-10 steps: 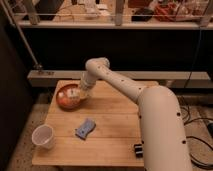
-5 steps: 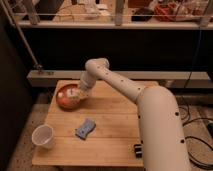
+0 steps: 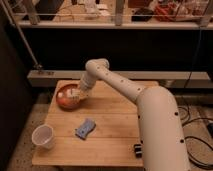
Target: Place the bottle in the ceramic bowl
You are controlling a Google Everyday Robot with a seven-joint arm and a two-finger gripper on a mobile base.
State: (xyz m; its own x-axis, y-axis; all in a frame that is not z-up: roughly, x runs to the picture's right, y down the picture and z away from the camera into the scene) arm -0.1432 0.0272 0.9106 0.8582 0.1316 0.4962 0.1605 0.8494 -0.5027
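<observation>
Ceramic bowl [image 3: 65, 101]: round, shallow, glossy orange-brown, upright near the far-left corner of the wooden table. Bottle [image 3: 69, 93]: small, white, lying inside the bowl. Gripper [image 3: 80, 92] sits over the bowl's right rim, beside the bottle.

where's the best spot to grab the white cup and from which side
Take the white cup from above, one finger inside the open mouth, one outside, pinching the wall. It stands upright near the table's front-left corner, far from the gripper over the ceramic bowl.
</observation>
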